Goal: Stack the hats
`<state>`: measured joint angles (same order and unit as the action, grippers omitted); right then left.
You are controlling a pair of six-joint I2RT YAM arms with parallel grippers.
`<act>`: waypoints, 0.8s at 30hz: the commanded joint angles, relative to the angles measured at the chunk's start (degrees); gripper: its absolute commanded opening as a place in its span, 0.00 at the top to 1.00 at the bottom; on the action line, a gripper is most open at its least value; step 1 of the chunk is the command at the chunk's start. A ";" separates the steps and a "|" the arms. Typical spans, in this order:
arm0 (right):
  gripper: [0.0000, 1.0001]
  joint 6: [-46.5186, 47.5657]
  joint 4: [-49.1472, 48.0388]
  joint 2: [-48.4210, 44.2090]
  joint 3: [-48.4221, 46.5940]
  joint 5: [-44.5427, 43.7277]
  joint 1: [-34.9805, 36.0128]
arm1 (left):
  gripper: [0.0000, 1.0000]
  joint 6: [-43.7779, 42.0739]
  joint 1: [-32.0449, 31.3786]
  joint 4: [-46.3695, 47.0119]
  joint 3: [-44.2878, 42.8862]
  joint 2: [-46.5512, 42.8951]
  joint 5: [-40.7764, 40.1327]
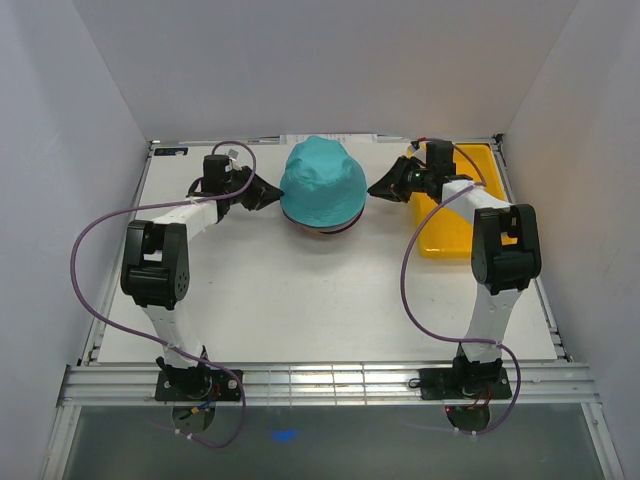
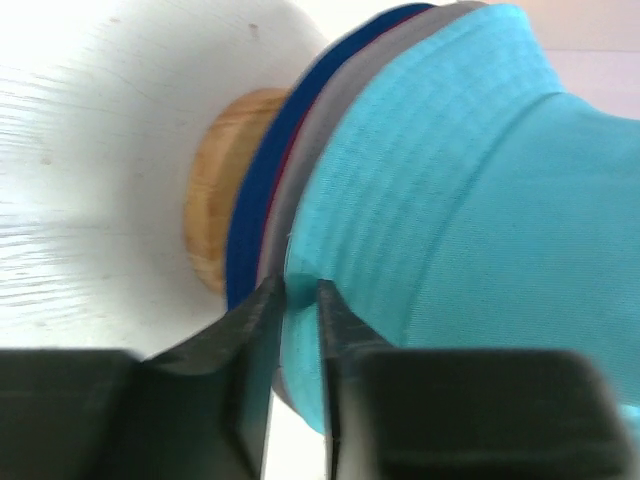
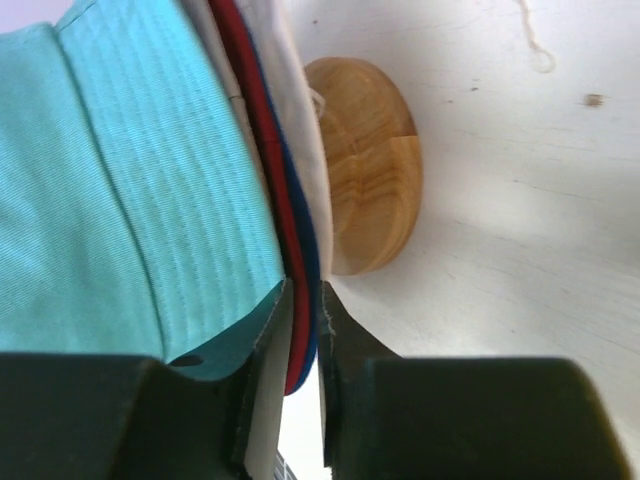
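Observation:
The teal hat (image 1: 320,183) sits on top of a stack at the back middle of the table. In the left wrist view the teal hat (image 2: 450,200) lies over the grey hat (image 2: 322,125) and blue hat (image 2: 260,190), with a thin edge of red between them. My left gripper (image 2: 298,300) is shut on the teal brim at the stack's left side (image 1: 272,192). In the right wrist view, my right gripper (image 3: 305,315) is shut on the red hat (image 3: 255,130) and blue hat (image 3: 306,250) brims, with the teal brim (image 3: 130,180) lying behind its left finger.
The stack rests on a wooden mushroom-shaped stand (image 2: 215,190), whose base also shows in the right wrist view (image 3: 370,170). A flat yellow tray (image 1: 455,205) lies at the back right under the right arm. White walls close off the table's back and sides.

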<state>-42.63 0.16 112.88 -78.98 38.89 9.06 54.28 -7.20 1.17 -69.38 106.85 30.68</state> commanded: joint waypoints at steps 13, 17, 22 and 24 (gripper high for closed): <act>0.54 3.17 6.51 -3.63 -7.32 -2.24 -0.97 | 0.48 -5.32 1.49 -10.22 -5.32 -7.44 -3.78; 0.52 3.43 8.09 -6.35 -8.03 -3.03 -1.15 | 0.47 -7.52 1.84 -13.11 -7.51 -9.99 -3.52; 0.45 6.14 10.81 -13.63 -7.77 -4.88 -1.41 | 0.46 -10.16 1.84 -16.63 -11.11 -14.20 -1.85; 0.42 7.73 12.75 -16.36 -7.68 -6.46 -1.59 | 0.46 -11.04 1.84 -18.04 -11.39 -15.70 -0.19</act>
<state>-38.61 10.76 103.48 -83.92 34.50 7.92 46.26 -5.69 -13.87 -78.06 97.27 28.05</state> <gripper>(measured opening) 0.565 0.539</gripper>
